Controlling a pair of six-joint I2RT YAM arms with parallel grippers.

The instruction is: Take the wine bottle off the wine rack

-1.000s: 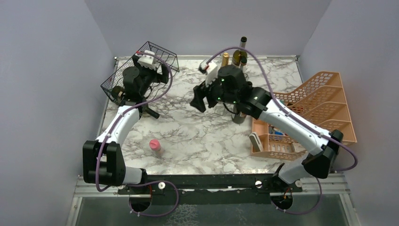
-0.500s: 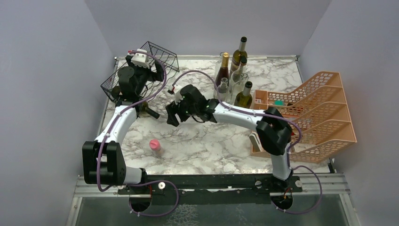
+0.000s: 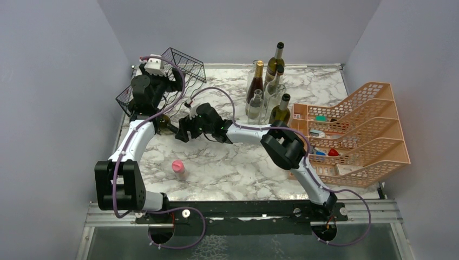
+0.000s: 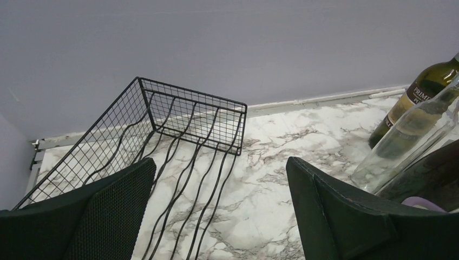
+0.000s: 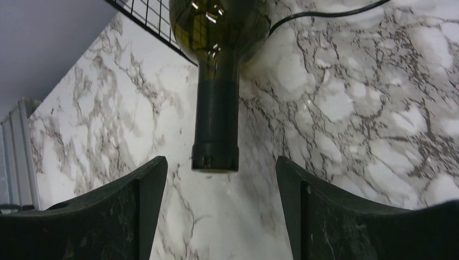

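Dark green wine bottle (image 5: 217, 103) lying sideways in black wire wine rack (image 3: 187, 64), neck sticking out, rack far left

marble table (image 3: 233, 162) carries wine rack (image 3: 187, 64), bottles (image 3: 256, 84), organizer (image 3: 379, 127), pink object (image 3: 177, 166).

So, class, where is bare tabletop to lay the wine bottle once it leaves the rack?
Bare marble lies front-centre, between the pink cup and the peach organizer, and at the back between the rack and the standing bottles. Crowded around those bottles and rack.
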